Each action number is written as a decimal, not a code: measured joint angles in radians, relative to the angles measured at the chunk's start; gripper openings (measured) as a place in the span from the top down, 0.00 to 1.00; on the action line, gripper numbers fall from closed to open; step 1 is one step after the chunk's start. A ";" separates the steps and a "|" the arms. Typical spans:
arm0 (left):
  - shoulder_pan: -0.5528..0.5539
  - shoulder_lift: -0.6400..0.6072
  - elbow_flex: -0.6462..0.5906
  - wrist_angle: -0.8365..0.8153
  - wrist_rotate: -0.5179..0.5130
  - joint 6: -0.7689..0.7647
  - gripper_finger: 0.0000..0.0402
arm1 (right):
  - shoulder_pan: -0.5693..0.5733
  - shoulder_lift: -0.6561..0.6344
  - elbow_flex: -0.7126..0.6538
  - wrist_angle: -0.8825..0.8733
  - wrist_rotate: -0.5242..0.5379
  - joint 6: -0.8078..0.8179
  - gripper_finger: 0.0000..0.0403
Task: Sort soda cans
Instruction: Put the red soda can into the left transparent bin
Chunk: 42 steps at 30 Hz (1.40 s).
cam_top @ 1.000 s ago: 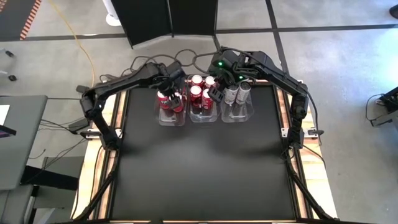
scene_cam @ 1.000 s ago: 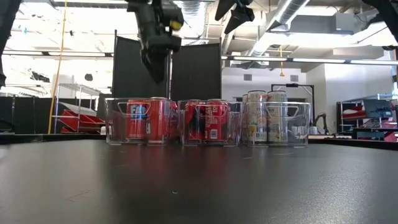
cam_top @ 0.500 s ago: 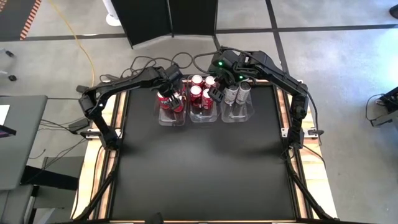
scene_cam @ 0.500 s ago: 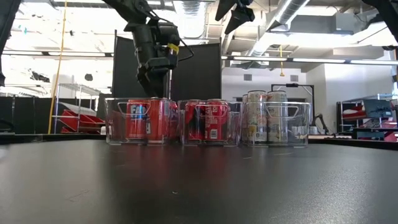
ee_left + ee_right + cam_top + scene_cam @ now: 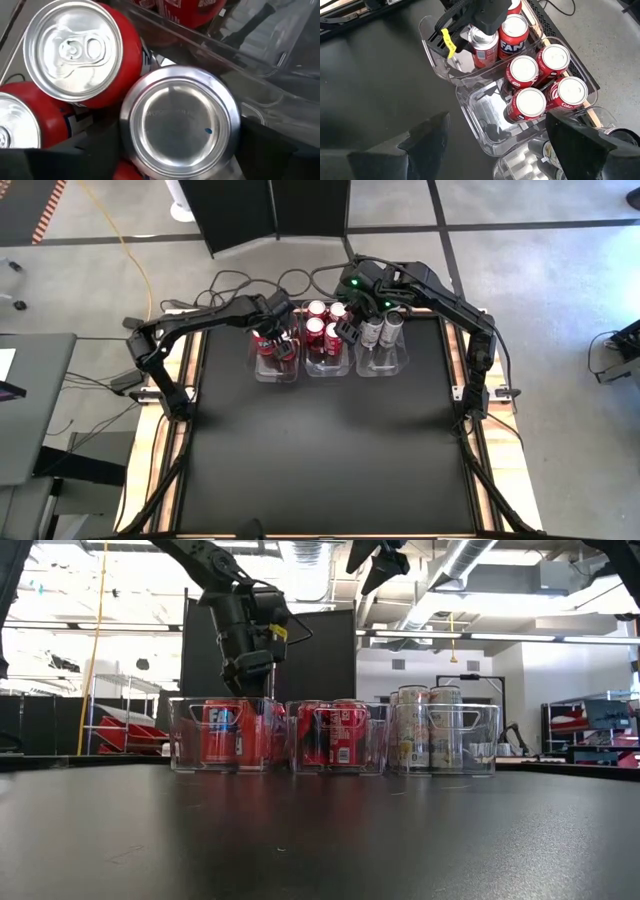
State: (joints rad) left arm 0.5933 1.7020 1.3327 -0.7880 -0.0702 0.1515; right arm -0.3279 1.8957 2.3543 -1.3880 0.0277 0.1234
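Observation:
Three clear bins stand in a row at the table's far edge. The left bin (image 5: 272,370) holds red soda cans (image 5: 80,50). One red can (image 5: 180,122) stands there upside down, its silver bottom up. My left gripper (image 5: 283,340) reaches down into this bin and is closing on that can. The middle bin (image 5: 328,368) holds several red cans (image 5: 540,80), and the right bin (image 5: 382,366) holds silver-grey cans (image 5: 430,735). My right gripper (image 5: 490,150) hangs open, high above the middle bin. My left gripper has the upturned can between its two fingers (image 5: 95,155), one on each side of the can's wall near its upper rim (image 5: 125,127). It comes from above, pointing steeply down. The can stands upside down in the left bin among the other cans.
Neighbouring red cans (image 5: 15,125) crowd the upturned can, and the bin's clear wall (image 5: 250,55) runs just beside it. The near part of the black table (image 5: 330,460) lies bare. Cables (image 5: 240,280) lie behind the bins.
My left gripper has come down from above the left bin until its fingers reach below the bin's rim, around the upturned can. The cans and bins have stayed where they were.

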 joint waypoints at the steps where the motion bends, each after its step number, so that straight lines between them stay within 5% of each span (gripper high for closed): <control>1: 0.000 0.000 0.000 0.008 0.005 -0.001 0.25 | 0.000 0.000 0.000 0.000 0.000 0.000 0.15; 10: 0.000 -0.003 0.051 -0.023 0.012 -0.006 0.25 | 0.000 0.000 0.000 -0.001 0.000 0.003 0.15; 23: -0.025 -0.046 0.384 -0.322 0.079 -0.003 0.25 | 0.013 0.000 0.000 0.016 -0.102 -0.025 0.15; 29: -0.027 -0.162 0.399 -0.240 0.133 -0.085 0.25 | 0.013 -0.012 -0.011 0.001 0.047 -0.011 0.15; 36: -0.027 -0.291 0.381 -0.178 0.173 -0.186 0.25 | -0.025 -0.063 -0.063 0.116 0.007 -0.011 0.15; 42: -0.046 -0.382 0.381 -0.118 0.173 -0.263 0.25 | -0.029 -0.177 -0.266 0.416 -0.057 0.020 0.13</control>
State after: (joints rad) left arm 0.5474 1.3203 1.7134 -0.9059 0.1030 -0.1113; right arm -0.3573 1.7186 2.0883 -0.9722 -0.0291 0.1439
